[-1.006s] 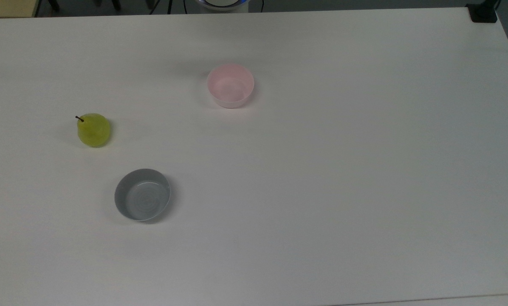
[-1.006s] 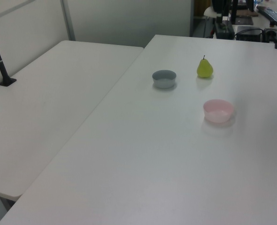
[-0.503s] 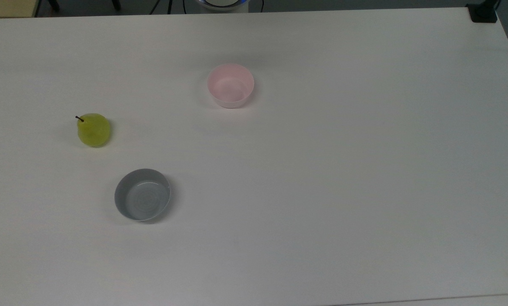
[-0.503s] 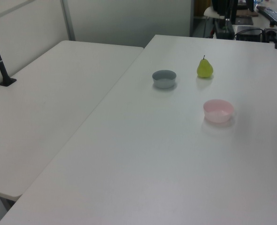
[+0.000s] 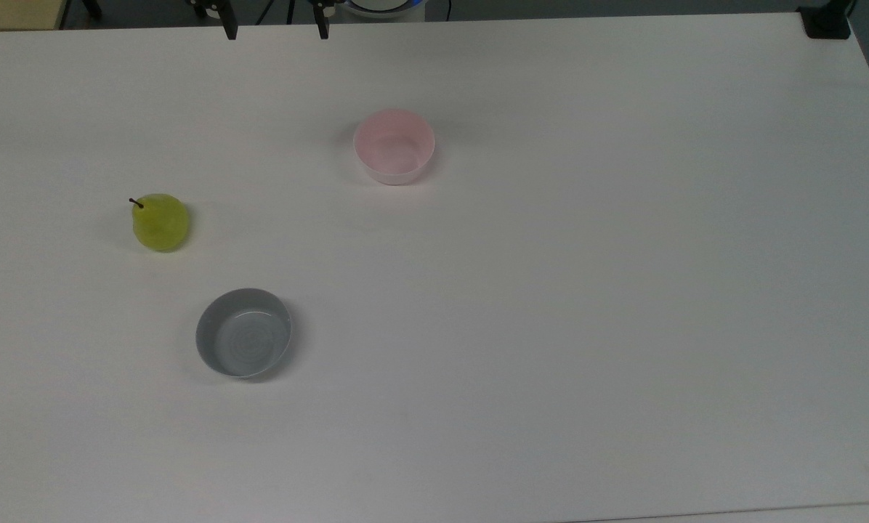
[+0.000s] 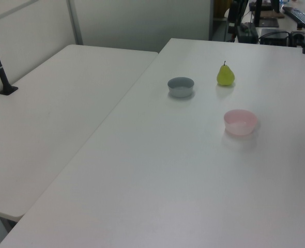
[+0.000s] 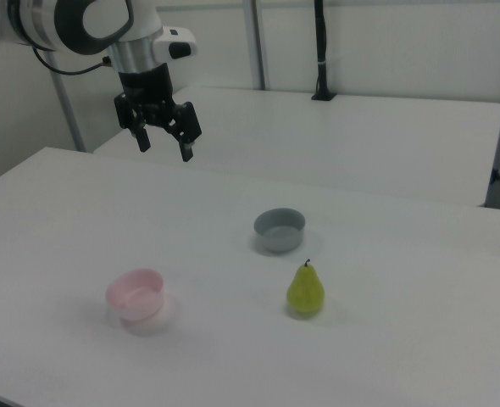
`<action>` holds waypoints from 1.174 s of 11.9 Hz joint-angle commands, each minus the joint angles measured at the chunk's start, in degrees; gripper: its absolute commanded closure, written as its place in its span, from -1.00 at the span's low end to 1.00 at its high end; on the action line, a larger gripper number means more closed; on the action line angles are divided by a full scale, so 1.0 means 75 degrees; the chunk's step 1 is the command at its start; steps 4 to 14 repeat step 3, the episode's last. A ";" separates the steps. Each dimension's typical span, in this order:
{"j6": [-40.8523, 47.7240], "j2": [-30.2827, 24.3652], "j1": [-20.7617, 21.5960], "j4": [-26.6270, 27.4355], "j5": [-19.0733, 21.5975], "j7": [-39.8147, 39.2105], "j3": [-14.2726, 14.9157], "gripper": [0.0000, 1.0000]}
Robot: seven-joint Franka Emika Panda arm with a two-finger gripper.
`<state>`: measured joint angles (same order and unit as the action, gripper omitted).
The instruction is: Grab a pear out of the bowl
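- The pear isn't in any bowl. It stands upright on the bare table, stem up, so its long axis is vertical.
- The tool hangs high over the far side of the table in the right view, fingers spread wide with nothing between them. In the top view its two fingertips poke in at the top edge.
- The key relation: in the right view the pear sits well below and to the right of the tool, toward the camera. In the top view it's down and to the left of those fingertips, so I'd guess a long diagonal reach, then a drop from above.
- The pink bowl is empty, well apart from the pear, on the right view's left.
- The grey bowl is also empty, and near the pear but not touching.
- Nothing stands between tool and pear, so the path looks open to me. The grey bowl is the only thing close enough to bump.
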<state>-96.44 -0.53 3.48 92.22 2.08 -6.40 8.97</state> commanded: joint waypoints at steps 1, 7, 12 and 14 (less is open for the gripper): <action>-0.0196 -0.0117 0.0180 0.0173 0.0121 -0.0178 0.0163 -1.00; -0.0184 -0.0129 0.0180 0.0184 0.0121 -0.0178 0.0163 -1.00; -0.0184 -0.0129 0.0180 0.0184 0.0121 -0.0178 0.0163 -1.00; -0.0184 -0.0129 0.0180 0.0184 0.0121 -0.0178 0.0163 -1.00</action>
